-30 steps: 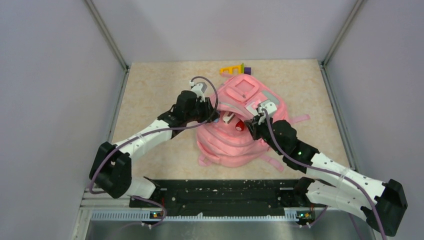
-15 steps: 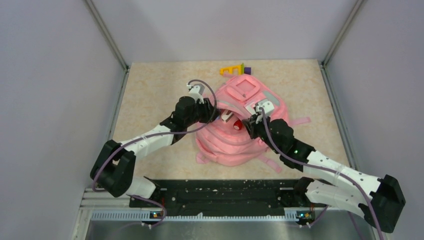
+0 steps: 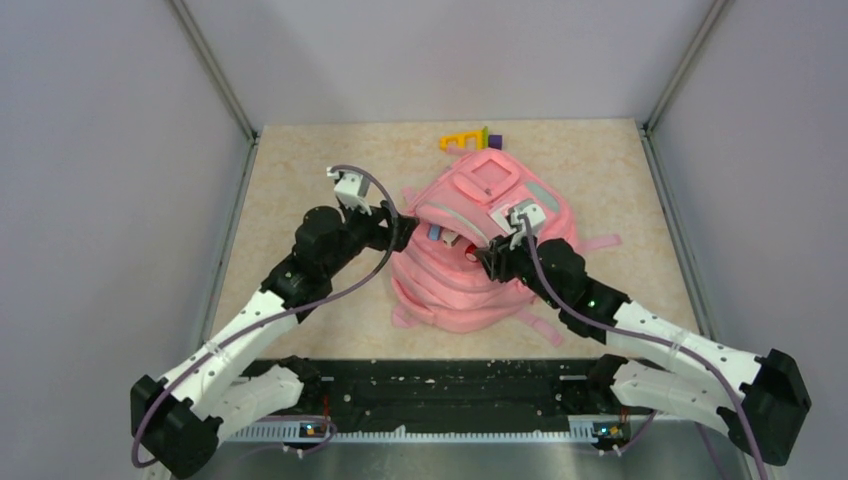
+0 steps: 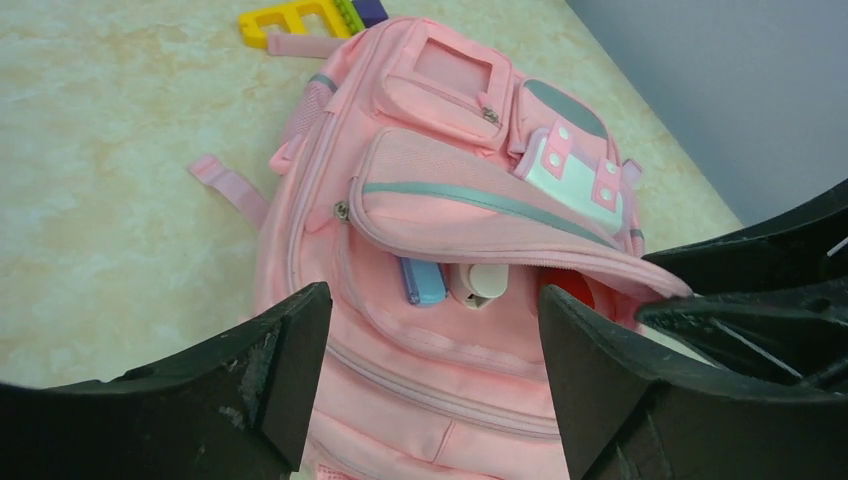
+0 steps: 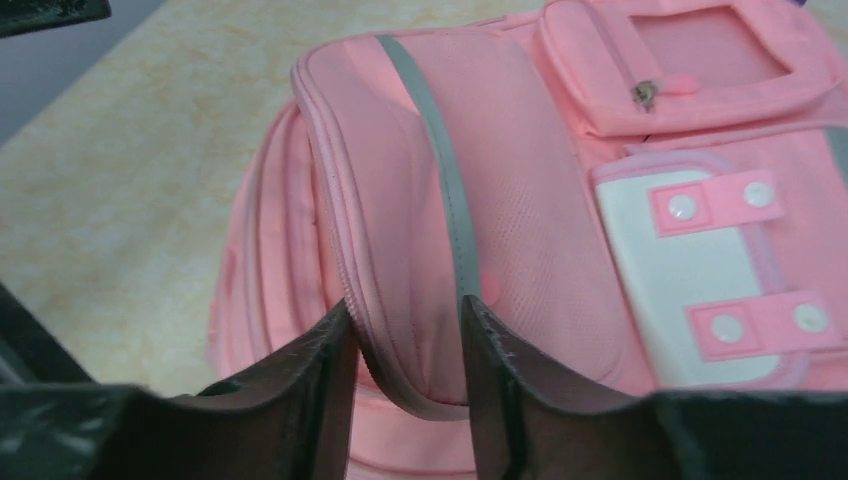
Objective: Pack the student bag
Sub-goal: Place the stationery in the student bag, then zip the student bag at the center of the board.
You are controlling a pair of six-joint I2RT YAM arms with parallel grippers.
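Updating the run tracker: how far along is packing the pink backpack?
Done: a blue item, a white item and a red item sit in the open front pocket of the student bag. In hand: right gripper straddles the pocket flap; left gripper is open, empty. Left, likely: yellow-and-purple toy behind the bag; pocket unzipped.

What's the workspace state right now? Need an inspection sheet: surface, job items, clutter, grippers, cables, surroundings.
Surface: beige marbled tabletop.
Job's things: pink student bag lying flat, its pocket flap lifted; a blue item, a white item and a red item show in the opening.
Clutter: yellow and purple plastic piece beyond the bag.
Grippers: left gripper open, empty, facing the pocket. Right gripper has its fingers either side of the flap's edge; whether it is clamped cannot be told.
Cables: purple cables along both arms, none snagged that shows.
Surroundings: grey walls; black rail at the near edge.
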